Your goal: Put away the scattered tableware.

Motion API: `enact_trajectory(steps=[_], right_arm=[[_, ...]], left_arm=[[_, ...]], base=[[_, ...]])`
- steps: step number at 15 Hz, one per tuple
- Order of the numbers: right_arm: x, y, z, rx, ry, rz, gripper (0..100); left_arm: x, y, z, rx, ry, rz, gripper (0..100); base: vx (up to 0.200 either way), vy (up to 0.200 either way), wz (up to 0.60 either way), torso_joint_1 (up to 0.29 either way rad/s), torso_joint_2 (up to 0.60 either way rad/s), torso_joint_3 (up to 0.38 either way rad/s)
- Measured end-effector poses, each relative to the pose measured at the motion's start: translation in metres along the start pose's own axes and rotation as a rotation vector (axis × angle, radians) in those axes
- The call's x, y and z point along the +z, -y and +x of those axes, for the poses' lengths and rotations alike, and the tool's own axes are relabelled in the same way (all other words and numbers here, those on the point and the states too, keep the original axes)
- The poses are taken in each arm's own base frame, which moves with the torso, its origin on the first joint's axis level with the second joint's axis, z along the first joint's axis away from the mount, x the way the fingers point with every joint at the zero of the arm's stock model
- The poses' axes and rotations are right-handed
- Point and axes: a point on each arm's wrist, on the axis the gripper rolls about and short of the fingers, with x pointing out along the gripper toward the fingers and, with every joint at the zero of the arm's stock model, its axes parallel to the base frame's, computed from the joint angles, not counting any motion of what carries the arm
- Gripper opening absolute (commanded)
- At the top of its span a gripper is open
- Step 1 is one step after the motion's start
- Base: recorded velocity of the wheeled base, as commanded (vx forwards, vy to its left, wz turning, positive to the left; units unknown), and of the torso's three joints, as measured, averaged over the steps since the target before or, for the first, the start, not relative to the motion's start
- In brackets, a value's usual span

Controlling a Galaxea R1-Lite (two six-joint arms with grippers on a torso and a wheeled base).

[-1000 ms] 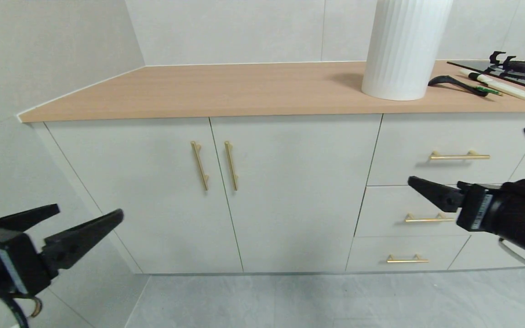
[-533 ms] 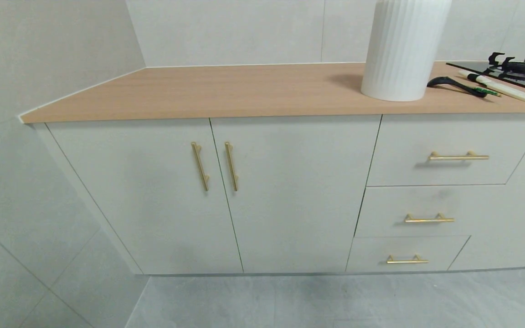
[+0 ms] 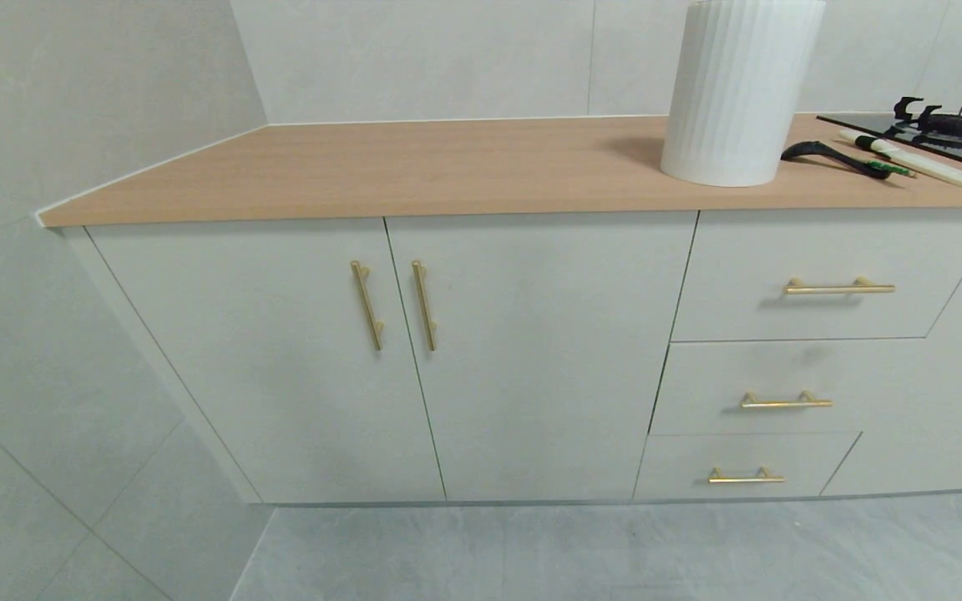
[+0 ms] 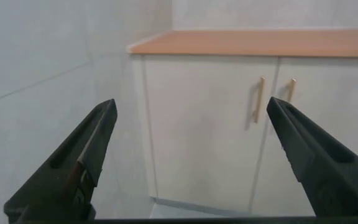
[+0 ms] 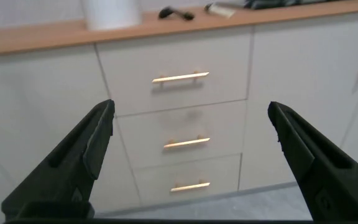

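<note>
Three shut drawers (image 3: 702, 384) sit beneath the countertop (image 3: 414, 163) bearing a white canister (image 3: 736, 92).

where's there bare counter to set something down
The countertop is bare from the left wall corner across to the white ribbed canister, front edge to back wall. Right of the canister it is crowded: black utensil, long cream utensil, then the stove.

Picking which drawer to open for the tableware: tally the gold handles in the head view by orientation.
Vertical handles: 2
Horizontal handles: 3
Total: 5
</note>
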Motion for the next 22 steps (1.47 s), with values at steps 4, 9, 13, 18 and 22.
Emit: enact_trajectory(steps=[4, 9, 13, 18, 22], right_arm=[[-0.004, 0.001, -0.011, -0.062, 0.045, 0.0, 100], [-0.051, -0.004, -0.017, -0.071, -0.042, -0.059, 100], [-0.092, -0.006, -0.012, 0.068, -0.149, -0.075, 100], [-0.105, -0.006, -0.014, 0.133, -0.254, -0.083, 100], [-0.106, -0.006, -0.014, 0.143, -0.257, -0.088, 100]], left_arm=[[-0.016, 0.001, -0.004, 0.035, 0.0, -0.004, 100], [-0.061, 0.008, 0.016, 0.033, -0.048, 0.009, 100], [-0.107, 0.015, 0.027, -0.031, -0.072, 0.03, 100], [-0.134, 0.018, 0.025, -0.147, -0.248, 0.019, 100], [-0.139, 0.021, 0.023, -0.255, -0.29, 0.02, 100]], base=[[0.0, 0.0, 0.0, 0.0, 0.0, 0.0], [0.0, 0.0, 0.0, 0.0, 0.0, 0.0], [0.0, 0.0, 0.0, 0.0, 0.0, 0.0], [0.0, 0.0, 0.0, 0.0, 0.0, 0.0], [0.0, 0.0, 0.0, 0.0, 0.0, 0.0]])
